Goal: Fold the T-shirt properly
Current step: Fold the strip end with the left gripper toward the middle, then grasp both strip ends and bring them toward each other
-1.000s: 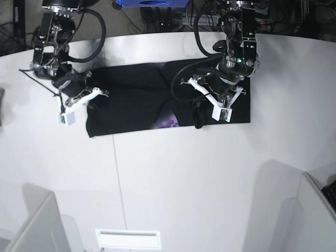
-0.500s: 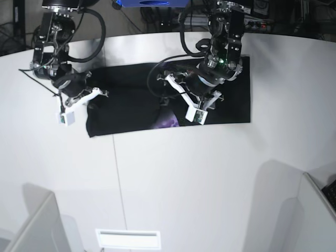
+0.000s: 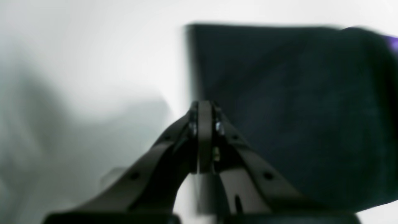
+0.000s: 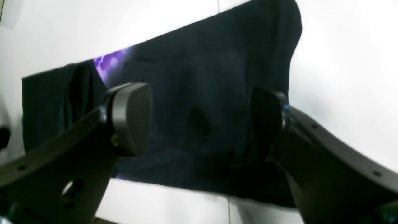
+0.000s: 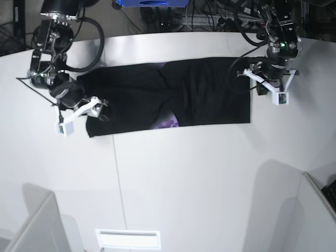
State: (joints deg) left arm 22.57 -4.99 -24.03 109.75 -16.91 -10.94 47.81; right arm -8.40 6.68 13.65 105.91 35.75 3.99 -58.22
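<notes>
Base view: T-shirt (image 5: 173, 97) flat on table (image 5: 184, 178). Left gripper (image 3: 203, 124) clenched, empty, beside shirt edge. Right gripper (image 4: 199, 124) spread wide above shirt; purple print (image 4: 108, 62) visible there.

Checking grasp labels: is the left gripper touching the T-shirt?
Apart. In the left wrist view the left gripper is shut on nothing, and the T-shirt lies flat beyond it on the table.

white table (image 5: 184, 173) | white vent slot (image 5: 127, 239) near edge | cables (image 5: 210, 18) behind
</notes>
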